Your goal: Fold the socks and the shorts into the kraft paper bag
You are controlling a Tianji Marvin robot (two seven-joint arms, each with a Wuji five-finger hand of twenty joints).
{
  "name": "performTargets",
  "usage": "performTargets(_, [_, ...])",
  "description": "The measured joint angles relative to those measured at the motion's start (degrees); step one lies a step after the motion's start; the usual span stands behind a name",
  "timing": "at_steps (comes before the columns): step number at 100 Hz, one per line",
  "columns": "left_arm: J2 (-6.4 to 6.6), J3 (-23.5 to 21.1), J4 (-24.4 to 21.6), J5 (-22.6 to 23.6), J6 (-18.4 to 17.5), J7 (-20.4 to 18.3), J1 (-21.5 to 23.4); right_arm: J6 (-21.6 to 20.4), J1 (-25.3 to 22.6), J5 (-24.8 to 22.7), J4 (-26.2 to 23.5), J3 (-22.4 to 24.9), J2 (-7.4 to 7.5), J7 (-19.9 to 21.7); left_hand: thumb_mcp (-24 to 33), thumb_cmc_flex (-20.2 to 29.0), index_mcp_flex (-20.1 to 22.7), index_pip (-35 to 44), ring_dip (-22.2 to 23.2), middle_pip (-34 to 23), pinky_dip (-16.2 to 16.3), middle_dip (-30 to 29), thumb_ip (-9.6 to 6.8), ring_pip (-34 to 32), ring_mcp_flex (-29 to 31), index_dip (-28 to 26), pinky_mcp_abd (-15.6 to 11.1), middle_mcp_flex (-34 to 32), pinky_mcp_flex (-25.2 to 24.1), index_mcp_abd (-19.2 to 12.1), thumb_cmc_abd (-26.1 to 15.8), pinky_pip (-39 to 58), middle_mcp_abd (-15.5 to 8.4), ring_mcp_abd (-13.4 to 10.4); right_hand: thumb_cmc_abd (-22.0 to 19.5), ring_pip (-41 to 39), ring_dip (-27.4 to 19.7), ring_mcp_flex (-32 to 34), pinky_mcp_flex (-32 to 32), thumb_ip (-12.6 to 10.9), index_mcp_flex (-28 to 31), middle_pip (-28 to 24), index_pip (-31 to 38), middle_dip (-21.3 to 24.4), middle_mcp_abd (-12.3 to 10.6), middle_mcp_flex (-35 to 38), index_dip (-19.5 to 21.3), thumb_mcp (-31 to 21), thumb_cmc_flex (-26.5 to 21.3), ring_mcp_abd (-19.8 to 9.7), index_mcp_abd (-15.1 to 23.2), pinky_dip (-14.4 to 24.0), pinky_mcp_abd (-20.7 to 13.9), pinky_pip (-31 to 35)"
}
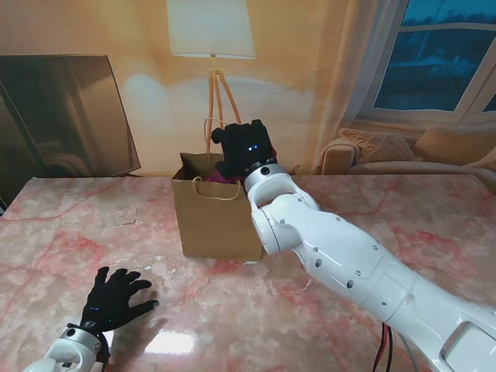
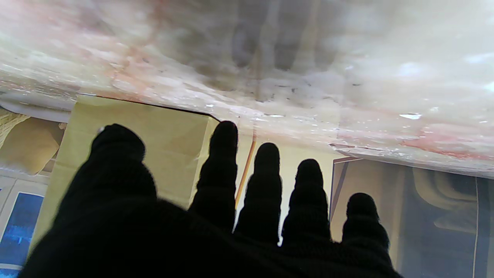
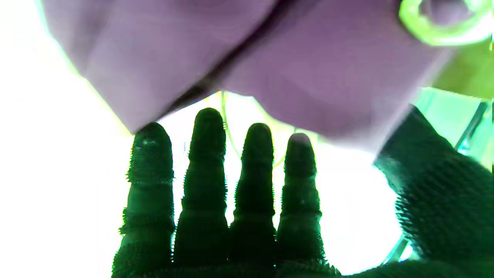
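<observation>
The kraft paper bag (image 1: 213, 221) stands upright in the middle of the marble table (image 1: 70, 225). Purple-maroon cloth, the shorts (image 1: 219, 177), shows at its open top. My right hand (image 1: 244, 147) hovers over that opening. In the right wrist view its fingers (image 3: 208, 173) are straight and spread, with the purple shorts (image 3: 308, 77) just past the fingertips. My left hand (image 1: 115, 298) is held open just above the table, near me on the left. In the left wrist view, the left hand (image 2: 216, 224) points toward the bag (image 2: 162, 154). No socks are visible.
A rope handle (image 1: 217, 190) hangs down the bag's near face. Behind the table stand a floor lamp (image 1: 211, 31), a dark screen (image 1: 62, 116) at the left and a sofa (image 1: 418, 151) at the right. My right arm (image 1: 349, 263) crosses the table's right half.
</observation>
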State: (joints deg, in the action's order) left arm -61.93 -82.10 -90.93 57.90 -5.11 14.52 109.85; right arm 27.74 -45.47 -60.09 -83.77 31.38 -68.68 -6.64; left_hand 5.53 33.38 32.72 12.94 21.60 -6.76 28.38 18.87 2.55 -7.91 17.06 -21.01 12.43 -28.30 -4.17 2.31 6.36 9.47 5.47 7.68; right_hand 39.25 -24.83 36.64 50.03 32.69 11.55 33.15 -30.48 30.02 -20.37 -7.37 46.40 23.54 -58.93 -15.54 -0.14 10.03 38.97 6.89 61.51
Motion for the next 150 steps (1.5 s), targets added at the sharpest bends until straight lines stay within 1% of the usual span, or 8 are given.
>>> performTargets(35, [0.00, 0.0, 0.0, 0.1, -0.2, 0.3, -0.1, -1.9, -5.8, 0.7, -4.3, 6.9, 0.20, -2.4, 0.0, 0.0, -0.2, 0.0, 0.0, 0.0, 0.6, -0.5, 0.00, 0.0, 0.0, 0.0, -1.8, 0.0, 1.0, 0.0, 0.0, 0.1, 0.0, -0.5, -5.8, 3.4, -4.2, 0.0, -2.1, 0.0, 0.0, 0.5, 0.0, 2.3, 0.6, -1.4, 0.0, 1.4, 2.3, 0.0, 0.0, -5.0, -0.5, -4.0])
performTargets(59, [0.00, 0.3, -1.1, 0.2, -0.4, 0.9, 0.0, -7.4, -14.9, -1.9, -11.7, 17.0, 1.78, -2.6, 0.0, 0.0, -0.2, -0.1, 0.0, 0.0, 0.5, -0.5, 0.00, 0.0, 0.0, 0.0, -3.7, 0.0, 4.7, 0.6, 0.0, 1.6, 0.0, -0.9, -8.5, 5.6, -6.2, -1.3, -4.2, -1.2, -0.1, 3.1, 0.0, 3.8, 1.3, -2.4, 0.0, 4.3, 3.2, 0.0, 0.0, -7.5, -1.1, -6.7])
performTargets(77, [-0.02, 0.4, -3.1, 0.6, -0.4, 1.0, 0.2, -13.0, -24.3, -4.4, -17.0, 25.7, 3.44, -3.2, 0.0, 0.0, -1.7, -1.6, 0.0, 0.0, -6.2, -0.7, 0.00, 0.0, 0.3, 1.4, -6.0, 0.0, 5.8, 1.5, 0.0, 8.2, 0.0, -1.8, -10.8, 7.0, -7.5, -2.2, -5.5, -1.2, -0.7, 4.9, -0.6, 4.5, 1.7, -2.4, 0.0, 7.3, 3.2, 0.0, -0.2, -9.2, -1.3, -8.1])
performTargets(103, [-0.28, 1.5, -4.9, -0.3, -0.4, 2.4, -0.1, -21.8, -37.7, -3.8, -21.9, 37.3, 4.46, -7.1, 0.0, 0.0, -3.8, -4.0, -1.6, 0.2, -11.5, -2.3, -0.01, 0.0, 1.1, 3.7, -10.1, 0.0, 5.9, 2.9, 0.0, 15.6, 0.0, -2.3, -12.6, 9.5, -10.2, -5.2, -7.5, -1.2, -1.0, 7.5, -2.1, 5.8, 2.5, -3.8, 0.0, 10.3, 3.9, 0.1, -0.9, -11.5, -2.1, -10.7])
performTargets(108, [-0.32, 1.7, -5.5, -0.5, -0.3, 2.4, -0.1, -23.4, -40.1, -3.2, -22.4, 39.0, 4.62, -8.5, 0.0, 0.0, -4.5, -4.5, -2.0, 0.3, -11.7, -2.7, -0.01, 0.0, 1.1, 4.2, -10.8, 0.0, 6.0, 3.4, 0.0, 15.9, 0.0, -2.4, -12.6, 9.9, -10.9, -5.7, -7.6, -1.2, -2.3, 8.3, -2.8, 5.9, 2.7, -4.3, -0.2, 11.2, 3.9, 0.1, -1.3, -12.0, -2.1, -11.4])
performTargets(110, [-0.33, 1.8, -5.7, -0.6, -0.2, 2.4, -0.1, -24.0, -40.9, -3.0, -22.5, 39.6, 4.67, -9.1, 0.0, 0.0, -4.5, -4.5, -2.1, 0.3, -11.8, -2.8, -0.01, 0.0, 1.1, 4.4, -11.1, 0.0, 6.3, 3.5, 0.0, 16.0, 0.0, -2.5, -12.6, 10.0, -11.0, -5.7, -7.7, -3.0, -2.1, 8.3, -2.8, 5.9, 2.7, -4.3, -0.6, 11.6, 4.1, 0.1, -1.4, -12.1, -2.2, -11.4])
performTargets(130, [-0.71, 3.4, -7.1, -1.8, -0.2, 4.3, -0.5, -31.2, -48.4, 1.2, -22.4, 44.7, 4.82, -11.8, 0.0, -0.9, -4.5, -5.0, -2.7, 1.0, -11.9, -3.4, -0.01, 0.0, 1.1, 5.4, -11.8, 1.7, 7.9, 4.1, -0.2, 17.1, 0.0, -2.6, -15.0, 12.2, -13.2, -8.3, -10.4, -3.4, -3.5, 11.3, -4.1, 7.3, 2.9, -5.9, -0.8, 14.6, 7.5, 0.4, -1.9, -14.3, -2.7, -15.2])
performTargets(150, [-1.24, 4.8, -7.9, -3.1, -0.5, 6.6, -0.6, -37.4, -52.0, 5.3, -17.6, 46.4, 4.82, -15.5, 0.0, -1.1, -5.2, -5.1, -3.4, 1.1, -11.9, -4.1, -0.01, 0.0, 1.1, 6.1, -12.3, 2.3, 8.9, 4.2, -1.1, 18.6, 0.0, -2.6, -18.0, 13.7, -15.8, -11.0, -13.3, -5.4, -5.6, 14.1, -7.2, 8.5, 3.5, -8.6, -2.4, 18.1, 10.8, 0.2, -3.7, -18.0, -3.9, -19.3])
